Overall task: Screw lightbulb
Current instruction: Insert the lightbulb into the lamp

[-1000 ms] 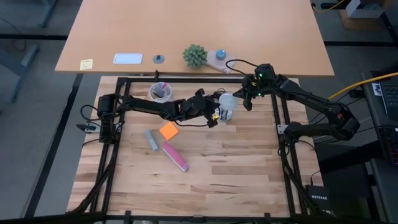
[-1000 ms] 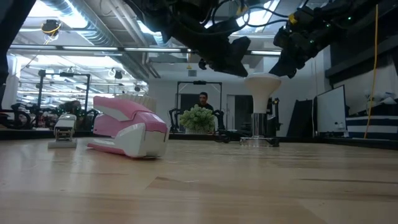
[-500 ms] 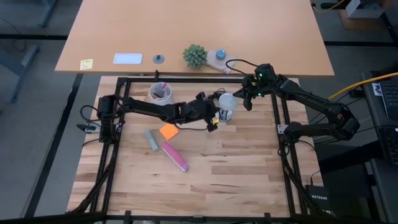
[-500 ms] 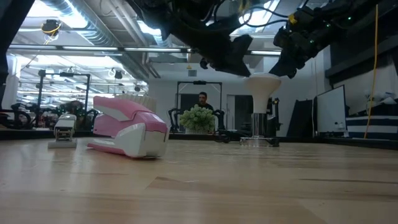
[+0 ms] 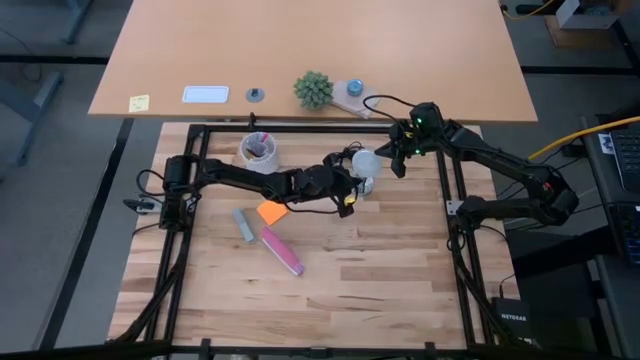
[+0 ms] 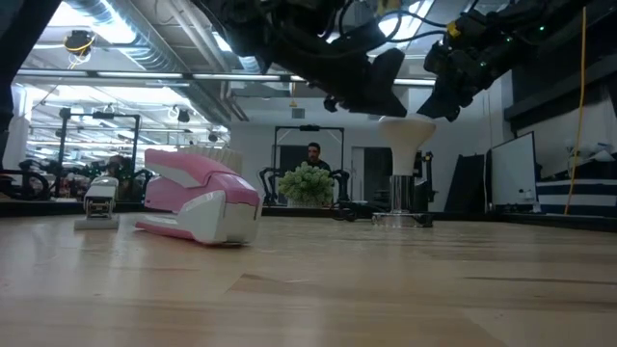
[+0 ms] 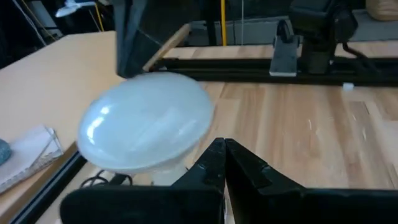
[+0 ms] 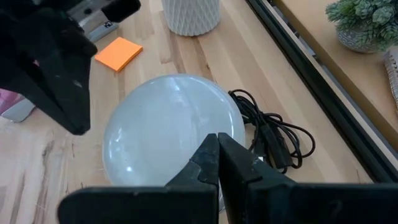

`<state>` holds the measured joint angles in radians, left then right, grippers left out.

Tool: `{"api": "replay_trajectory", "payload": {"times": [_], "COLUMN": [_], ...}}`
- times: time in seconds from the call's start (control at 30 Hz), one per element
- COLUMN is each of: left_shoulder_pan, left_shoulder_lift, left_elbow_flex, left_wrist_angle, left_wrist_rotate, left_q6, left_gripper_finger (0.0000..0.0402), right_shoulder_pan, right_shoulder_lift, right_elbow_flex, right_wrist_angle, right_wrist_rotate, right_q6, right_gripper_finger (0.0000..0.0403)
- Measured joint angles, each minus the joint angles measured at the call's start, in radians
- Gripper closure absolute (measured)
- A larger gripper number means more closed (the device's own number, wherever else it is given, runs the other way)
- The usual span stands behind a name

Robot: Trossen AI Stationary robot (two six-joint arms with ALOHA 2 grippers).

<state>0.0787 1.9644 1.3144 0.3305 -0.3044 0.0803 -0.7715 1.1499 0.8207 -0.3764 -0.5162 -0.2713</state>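
The white frosted lightbulb point(image 5: 365, 162) stands upright with its narrow base in the metal socket point(image 6: 400, 214) on the wooden table. My left gripper point(image 7: 224, 149) is shut and sits close beside the bulb point(image 7: 149, 124), on its left and slightly above it point(image 6: 381, 92). My right gripper point(image 8: 217, 143) is shut, with its tips over the edge of the bulb's round top point(image 8: 174, 130), coming from the table's far right point(image 5: 390, 155). My left gripper has its shut fingertips right beside the bulb's round top; I cannot tell if they touch it. My right gripper has its shut fingertips at the rim of the bulb's round top point(image 8: 193, 155), slanting down from the far right; I cannot tell if they touch it.
The socket's black cord point(image 8: 273, 137) lies coiled beside the bulb. A white cup with pens point(image 5: 258, 150) stands at the far left. An orange note pad point(image 5: 270, 211), a grey block point(image 5: 244, 225) and a pink stapler point(image 5: 282, 251) lie nearer. A potted plant point(image 5: 313, 90) stands on the desk behind.
My left gripper has moved toward the table's right edge, closer to the bulb. The bulb and my right gripper have stayed where they were.
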Motion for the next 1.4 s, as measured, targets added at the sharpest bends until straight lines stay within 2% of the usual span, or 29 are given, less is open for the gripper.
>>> {"api": "replay_trajectory", "payload": {"times": [0.23,0.77,0.93,1.4], "left_shoulder_pan": [0.023,0.033,0.033,0.086], "left_shoulder_lift": [0.0,0.0,-0.001,0.0], "left_elbow_flex": [0.0,0.0,0.0,0.0], "left_wrist_angle": [-0.001,-0.011,-0.035,-0.038], "left_wrist_rotate": [-0.015,-0.167,-0.23,-0.223], "left_q6": [-0.003,-0.02,-0.026,-0.059], "left_gripper_finger": [0.0401,0.0402,0.0401,0.0401], "right_shoulder_pan": [0.0,-0.001,-0.001,0.001], "right_shoulder_lift": [0.0,-0.001,-0.001,0.0], "right_elbow_flex": [0.0,0.001,0.001,0.0], "right_wrist_angle": [0.0,-0.033,-0.046,-0.046], "right_wrist_rotate": [0.0,0.0,-0.049,-0.087], "right_q6": [0.001,0.001,0.004,0.04], "right_gripper_finger": [0.04,0.04,0.04,0.04]}}
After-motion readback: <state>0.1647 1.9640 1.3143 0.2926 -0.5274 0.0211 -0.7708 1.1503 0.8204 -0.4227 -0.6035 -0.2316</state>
